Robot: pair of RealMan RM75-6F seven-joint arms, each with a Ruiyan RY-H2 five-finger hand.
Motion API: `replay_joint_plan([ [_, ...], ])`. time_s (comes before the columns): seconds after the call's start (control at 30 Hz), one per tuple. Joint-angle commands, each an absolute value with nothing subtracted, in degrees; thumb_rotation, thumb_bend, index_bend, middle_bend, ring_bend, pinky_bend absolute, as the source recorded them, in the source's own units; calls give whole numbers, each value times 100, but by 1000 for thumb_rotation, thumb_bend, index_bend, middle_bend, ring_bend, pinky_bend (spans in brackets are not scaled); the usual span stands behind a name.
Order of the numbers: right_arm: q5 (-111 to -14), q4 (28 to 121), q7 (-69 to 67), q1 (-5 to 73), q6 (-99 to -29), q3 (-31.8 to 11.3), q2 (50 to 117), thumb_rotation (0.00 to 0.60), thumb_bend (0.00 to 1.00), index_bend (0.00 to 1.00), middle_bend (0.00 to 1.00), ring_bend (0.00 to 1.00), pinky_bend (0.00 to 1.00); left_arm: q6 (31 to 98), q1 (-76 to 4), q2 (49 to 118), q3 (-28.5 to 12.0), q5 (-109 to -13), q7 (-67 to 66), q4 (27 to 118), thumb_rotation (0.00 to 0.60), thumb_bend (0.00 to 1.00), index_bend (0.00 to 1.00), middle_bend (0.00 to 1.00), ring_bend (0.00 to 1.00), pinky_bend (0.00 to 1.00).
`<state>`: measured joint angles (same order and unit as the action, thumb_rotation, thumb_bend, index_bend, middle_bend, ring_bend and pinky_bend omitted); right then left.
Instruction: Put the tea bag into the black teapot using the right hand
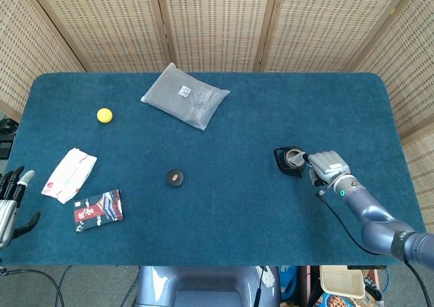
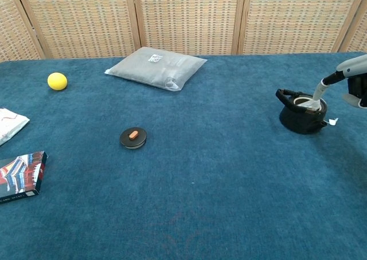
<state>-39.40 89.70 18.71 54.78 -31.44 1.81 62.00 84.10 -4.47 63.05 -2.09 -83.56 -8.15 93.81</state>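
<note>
The black teapot (image 1: 293, 160) (image 2: 301, 115) stands lidless on the blue cloth at the right. The white tea bag (image 2: 309, 104) lies inside its mouth, and its small paper tag (image 2: 332, 121) hangs outside on the cloth. My right hand (image 1: 328, 165) (image 2: 354, 82) hovers just right of the pot, holding nothing. One finger (image 2: 321, 90) reaches down to the pot's rim at the tea bag. My left hand (image 1: 11, 198) hangs off the table's front left corner with fingers apart and nothing in it.
The teapot's lid (image 1: 175, 177) (image 2: 133, 137) lies mid-table. A grey pouch (image 1: 185, 95) sits at the back, a yellow ball (image 1: 104, 114) at the far left. A white packet (image 1: 68, 175) and a printed packet (image 1: 99, 209) lie front left.
</note>
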Motion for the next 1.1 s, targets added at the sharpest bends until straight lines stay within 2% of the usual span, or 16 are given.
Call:
replay_joint_plan([
  [0.03, -3912, 8905, 1877, 5519, -3122, 235, 6267, 600, 888, 214, 998, 961, 968, 8412, -441, 6306, -206, -8347, -813, 9377, 600, 338, 0, 0, 0, 0],
  [1.1, -3445, 8459, 2147, 6015, -3165, 678, 6870, 600, 888, 214, 997, 960, 968, 8425, -370, 6331, -165, -8311, -664, 9236, 600, 339, 0, 0, 0, 0],
])
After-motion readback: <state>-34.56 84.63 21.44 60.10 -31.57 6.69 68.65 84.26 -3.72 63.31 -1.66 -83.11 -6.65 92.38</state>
